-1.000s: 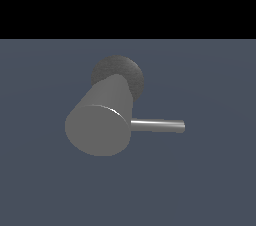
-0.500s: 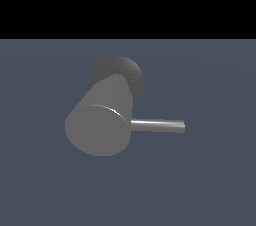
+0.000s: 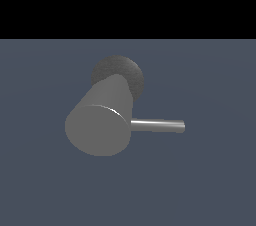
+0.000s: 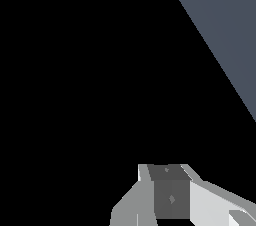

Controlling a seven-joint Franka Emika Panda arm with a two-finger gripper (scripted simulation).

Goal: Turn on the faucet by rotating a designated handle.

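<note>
**Claw barely in view, faucet scene unchanged**

Only the claw's (image 4: 172, 195) own body shows for us in the wrist view: pale grey and white facets around a darker grey middle panel, set against black, with a wedge of blue-grey floor (image 4: 225, 30) beyond it. We cannot tell how far its jaws stand apart, nor whether it has hold of anything; neither faucet nor handle appears in that view. In the exterior view we see no arm and no claw at all.

Taking the faucet (image 3: 102, 120) as our landmark and reading across the exterior view from its left: the thick matte grey cylinder turns its flat round end face toward the camera. Behind the cylinder, joined to it, sits the darker, rough-textured round base (image 3: 125, 72). From the cylinder's side, on the exterior view's right, the handle (image 3: 157, 125) sticks out roughly level, a slim shiny rod touching the faucet at one end and free at the other.

Against the earlier frames, we find the faucet and handle lying exactly as they did.
</note>
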